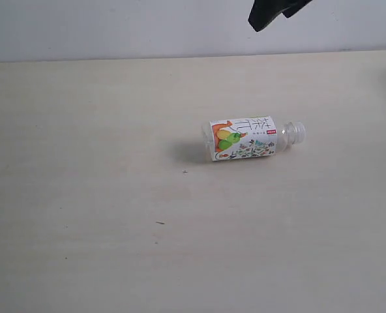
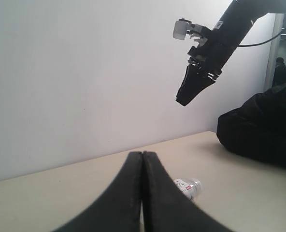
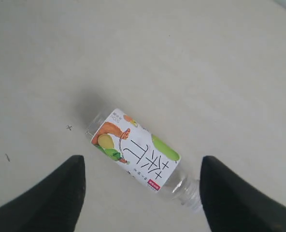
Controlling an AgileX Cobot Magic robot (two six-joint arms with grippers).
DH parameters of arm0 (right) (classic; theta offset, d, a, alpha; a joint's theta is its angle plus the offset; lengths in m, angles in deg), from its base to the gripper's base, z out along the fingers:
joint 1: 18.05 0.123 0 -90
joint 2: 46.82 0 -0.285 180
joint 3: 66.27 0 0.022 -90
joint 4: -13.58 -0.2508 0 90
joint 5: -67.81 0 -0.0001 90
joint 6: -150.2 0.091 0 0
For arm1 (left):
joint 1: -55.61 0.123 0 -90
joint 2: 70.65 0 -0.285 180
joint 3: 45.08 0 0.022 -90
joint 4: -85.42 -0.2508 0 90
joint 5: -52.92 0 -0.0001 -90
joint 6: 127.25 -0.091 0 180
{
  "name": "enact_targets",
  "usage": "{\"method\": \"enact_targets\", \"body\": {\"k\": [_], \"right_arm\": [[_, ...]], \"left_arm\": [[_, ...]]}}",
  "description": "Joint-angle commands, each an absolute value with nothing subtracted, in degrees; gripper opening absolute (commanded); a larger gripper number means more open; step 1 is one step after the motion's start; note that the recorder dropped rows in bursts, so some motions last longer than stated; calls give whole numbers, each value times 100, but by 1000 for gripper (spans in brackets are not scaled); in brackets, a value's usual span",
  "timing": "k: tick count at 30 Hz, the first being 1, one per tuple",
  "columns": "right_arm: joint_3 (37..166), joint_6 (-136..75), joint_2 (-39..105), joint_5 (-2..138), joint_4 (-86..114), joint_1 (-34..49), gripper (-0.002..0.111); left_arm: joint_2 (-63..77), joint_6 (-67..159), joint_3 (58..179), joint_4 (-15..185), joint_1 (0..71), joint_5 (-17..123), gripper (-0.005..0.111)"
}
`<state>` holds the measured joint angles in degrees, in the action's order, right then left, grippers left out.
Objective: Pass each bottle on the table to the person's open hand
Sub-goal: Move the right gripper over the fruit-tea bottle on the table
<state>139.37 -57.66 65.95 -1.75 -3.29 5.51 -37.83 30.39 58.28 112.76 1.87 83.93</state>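
One clear bottle point(image 1: 252, 139) with a pear-picture label and a clear cap lies on its side on the pale table point(image 1: 82, 195), cap toward the right. It also shows in the right wrist view as the bottle point(image 3: 135, 150), and only partly in the left wrist view as the bottle point(image 2: 187, 187). My right gripper point(image 3: 143, 162) hangs high above it, open, with nothing between its fingers; its dark tip point(image 1: 278, 12) pokes in at the top edge. My left gripper point(image 2: 142, 153) is shut and empty, high over the table. The other bottles and the person's open hand are out of view.
A bulky black shape point(image 2: 261, 130) rests at the table's far side in the left wrist view. The right arm point(image 2: 215, 43) reaches down from above in front of a plain white wall. A few small dark specks point(image 1: 184, 171) mark the tabletop.
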Motion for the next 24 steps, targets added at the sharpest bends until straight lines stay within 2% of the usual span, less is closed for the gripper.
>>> {"method": "enact_targets", "body": {"k": [1,7,16,19,24], "right_arm": [[13966,-6458,6548,-215,-409,528,68],[13474,-8551,6598,-215,-463,528,70],[13408,-10112,6703,-215,-1387,528,68],[13408,-10299,6703,-215,-1501,528,56],[13408,-10317,6703,-215,-1501,528,19]], "left_arm": [[-3824,3046,5810,11304,198,8455,0],[-3824,3046,5810,11304,198,8455,0],[-3824,3046,5810,11304,198,8455,0],[-3824,3046,5810,11304,198,8455,0],[-3824,3046,5810,11304,198,8455,0]]}}
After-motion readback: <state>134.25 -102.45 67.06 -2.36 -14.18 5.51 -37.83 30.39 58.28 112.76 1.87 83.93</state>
